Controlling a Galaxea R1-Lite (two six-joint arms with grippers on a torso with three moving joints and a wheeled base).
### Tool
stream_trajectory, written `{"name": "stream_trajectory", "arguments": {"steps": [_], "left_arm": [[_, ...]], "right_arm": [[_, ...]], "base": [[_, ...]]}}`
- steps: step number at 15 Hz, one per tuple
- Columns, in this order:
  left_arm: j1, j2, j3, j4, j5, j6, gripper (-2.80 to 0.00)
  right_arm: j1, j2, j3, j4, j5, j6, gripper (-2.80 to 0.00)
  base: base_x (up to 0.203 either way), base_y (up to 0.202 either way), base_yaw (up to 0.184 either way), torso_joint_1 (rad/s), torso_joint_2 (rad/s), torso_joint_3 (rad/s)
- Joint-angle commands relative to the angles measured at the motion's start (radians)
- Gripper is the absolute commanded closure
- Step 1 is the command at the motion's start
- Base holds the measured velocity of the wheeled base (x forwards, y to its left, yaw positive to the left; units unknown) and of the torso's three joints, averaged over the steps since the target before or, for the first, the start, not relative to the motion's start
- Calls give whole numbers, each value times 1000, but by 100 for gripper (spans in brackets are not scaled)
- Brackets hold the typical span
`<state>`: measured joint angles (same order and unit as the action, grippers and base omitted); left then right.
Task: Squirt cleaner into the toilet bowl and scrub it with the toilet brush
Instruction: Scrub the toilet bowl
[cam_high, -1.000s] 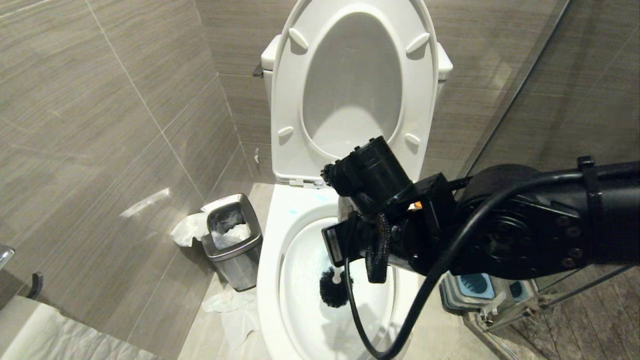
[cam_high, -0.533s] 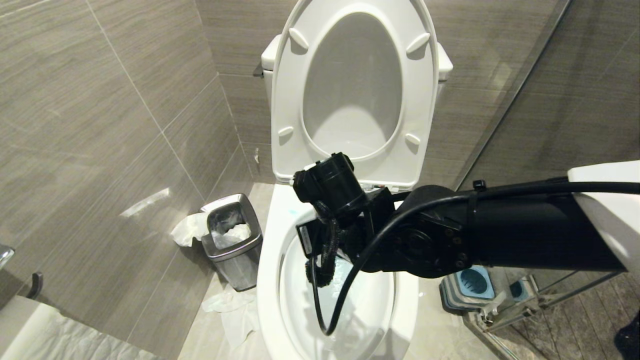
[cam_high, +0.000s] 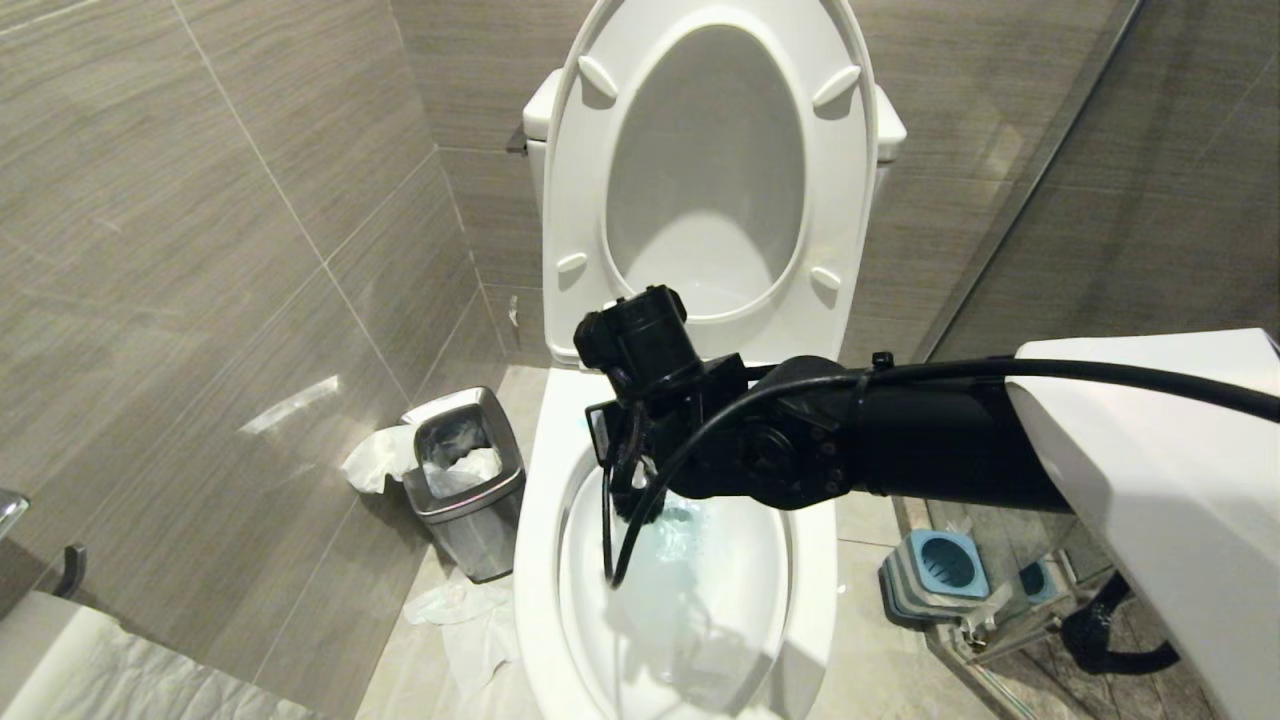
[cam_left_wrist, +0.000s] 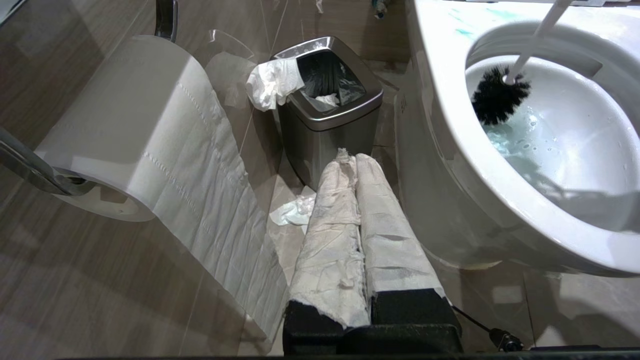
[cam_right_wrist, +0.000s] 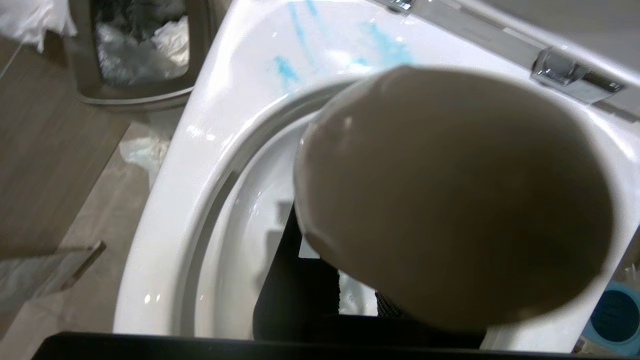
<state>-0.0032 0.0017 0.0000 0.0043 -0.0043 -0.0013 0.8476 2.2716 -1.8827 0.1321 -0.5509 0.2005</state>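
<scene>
Down in the bowl (cam_high: 535, 560), the brush (cam_left_wrist: 500, 97) has its black bristle head against the inner wall on the bin side, just at the edge of the pale blue water. Its white handle slants up and out over the rim toward the hinges. The right gripper (cam_high: 630, 480) hangs over the back of the bowl at the end of the black arm that reaches in from the right; the wrist hides its fingers in the head view, and in the right wrist view the rounded handle end (cam_right_wrist: 450, 200) fills most of the picture, so the jaws appear clamped on the brush (the contact itself is hidden). Cleaner (cam_right_wrist: 295, 70) shows as turquoise streaks on the rim near the chrome hinge (cam_right_wrist: 575, 75), and as a faint tint in the water. Seat and lid (cam_high: 710, 170) stand upright against the tank.

The left gripper (cam_left_wrist: 356, 165) is low beside the bowl, its paper-wrapped fingers pressed together, pointing toward the bin (cam_left_wrist: 330, 115). A toilet roll (cam_left_wrist: 125, 130) hangs close by it. The blue-and-grey holder (cam_high: 945, 570) sits on the floor right of the bowl.
</scene>
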Motion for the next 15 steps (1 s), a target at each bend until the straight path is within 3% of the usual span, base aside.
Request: {"name": "stream_trajectory", "arguments": {"steps": [1,5,10,13,15], "left_arm": [[0,0,2,0,0,0,0],[0,1,2,0,0,0,0],[0,0,2,0,0,0,0],[0,1,2,0,0,0,0],[0,0,2,0,0,0,0]], "right_arm": [[-40,36,-55,3,-11,-10,0],[-84,-56,48,28,-15,-32,0],[-92,-279,393,16,-5,-34,0],[-43,-416,601,-20,-2,-28,0],[53,-460,689,-46,-2,-3,0]], "base": [[0,0,0,0,0,0],[0,0,0,0,0,0],[0,0,0,0,0,0],[0,0,0,0,0,0],[0,0,0,0,0,0]]}}
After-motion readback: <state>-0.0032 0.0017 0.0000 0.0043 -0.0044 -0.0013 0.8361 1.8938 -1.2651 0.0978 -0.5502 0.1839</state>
